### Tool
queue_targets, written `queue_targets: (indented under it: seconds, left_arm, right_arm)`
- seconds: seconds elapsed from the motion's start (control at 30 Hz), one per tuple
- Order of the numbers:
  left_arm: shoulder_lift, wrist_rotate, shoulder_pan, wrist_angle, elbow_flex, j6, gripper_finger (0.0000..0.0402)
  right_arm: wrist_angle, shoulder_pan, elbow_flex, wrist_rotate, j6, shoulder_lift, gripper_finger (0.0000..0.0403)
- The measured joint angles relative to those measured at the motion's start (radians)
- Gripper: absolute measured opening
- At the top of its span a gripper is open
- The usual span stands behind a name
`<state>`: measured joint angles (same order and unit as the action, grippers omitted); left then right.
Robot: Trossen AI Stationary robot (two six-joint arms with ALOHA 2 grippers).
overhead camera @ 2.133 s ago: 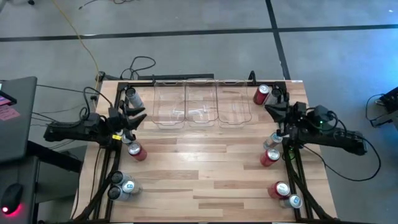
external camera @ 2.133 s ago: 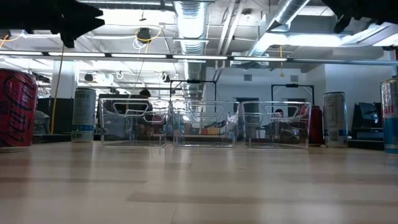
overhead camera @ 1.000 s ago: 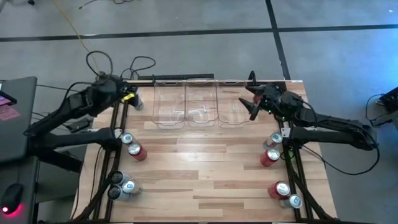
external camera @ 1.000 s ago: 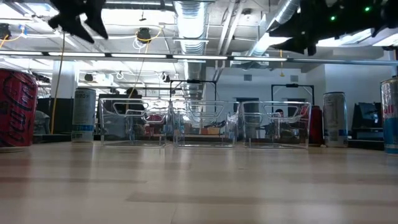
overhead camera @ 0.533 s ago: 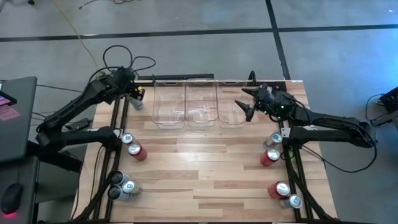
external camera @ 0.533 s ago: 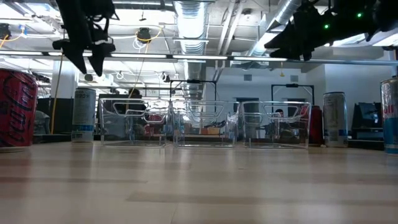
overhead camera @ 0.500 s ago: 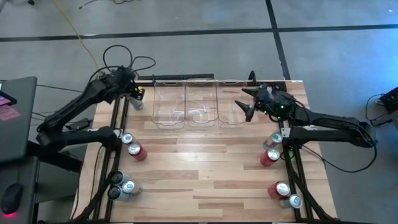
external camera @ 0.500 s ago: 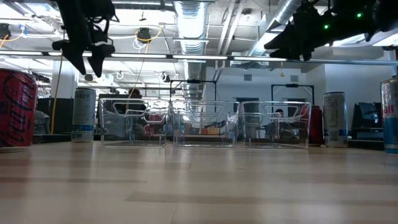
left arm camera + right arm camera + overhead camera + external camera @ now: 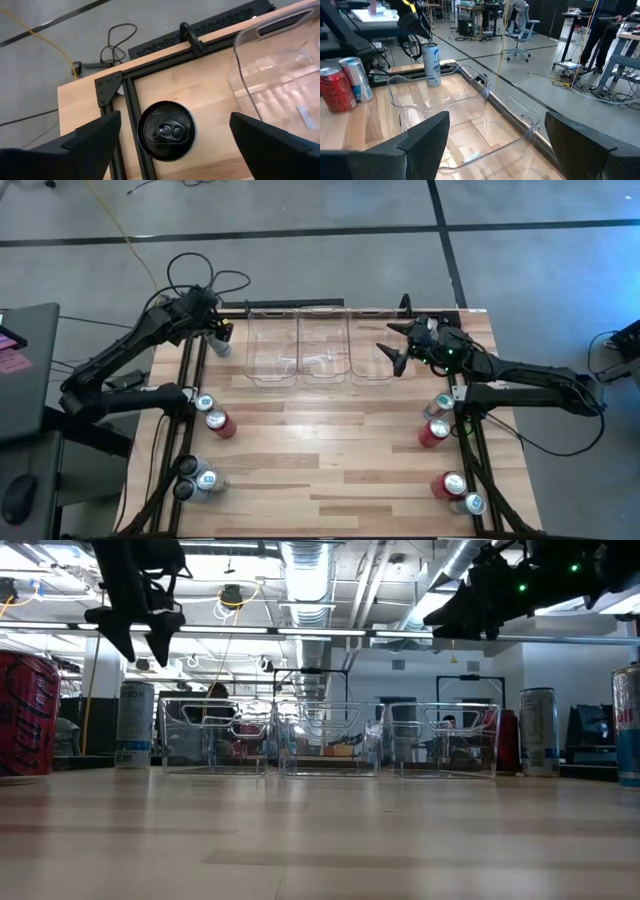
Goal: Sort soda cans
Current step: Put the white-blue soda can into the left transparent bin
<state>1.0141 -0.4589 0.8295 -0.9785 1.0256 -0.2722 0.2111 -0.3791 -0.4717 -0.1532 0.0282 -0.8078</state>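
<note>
A silver-blue soda can (image 9: 166, 131) stands upright at the table's far left corner (image 9: 219, 346). My left gripper (image 9: 216, 330) hangs above it, pointing steeply down. It is open, with a finger (image 9: 95, 137) on each side of the can's top and clear of it. My right gripper (image 9: 392, 350) hovers open and empty over the rightmost clear bin (image 9: 375, 350), pointing toward the table's left. More soda cans stand along the left edge (image 9: 220, 423) and the right edge (image 9: 433, 430).
Three clear bins stand side by side at the far edge: left (image 9: 272, 352), middle (image 9: 323, 348) and the right one. Can clusters sit near left (image 9: 200, 478) and near right (image 9: 455, 486). The black frame rail (image 9: 127, 100) runs beside the far left can. Bare wood lies mid-table (image 9: 320, 440).
My left gripper has swung toward the far left corner, come down and tipped to point steeply down over the silver-blue can. It then spread its fingers a little wider. The can has not moved.
</note>
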Motion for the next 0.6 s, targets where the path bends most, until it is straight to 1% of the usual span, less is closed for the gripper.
queue_targets:
  seconds: [0.17, 0.4, 0.6]
  left_arm:
    - [0.034, -0.013, 0.0, -0.001, 0.0, -0.028, 0.0398]
    - [0.11, -0.018, 0.011, -0.017, 0.0, -0.086, 0.0399]
    - [0.141, -0.052, 0.012, -0.028, 0.0, -0.1, 0.0399]
  right_arm:
    - [-0.004, 0.014, 0.0, 0.0, -0.001, 0.001, 0.035]
    - [-0.023, 0.036, 0.0, 0.001, -0.001, 0.001, 0.035]
    - [-0.066, 0.04, 0.0, 0.001, -0.002, 0.001, 0.035]
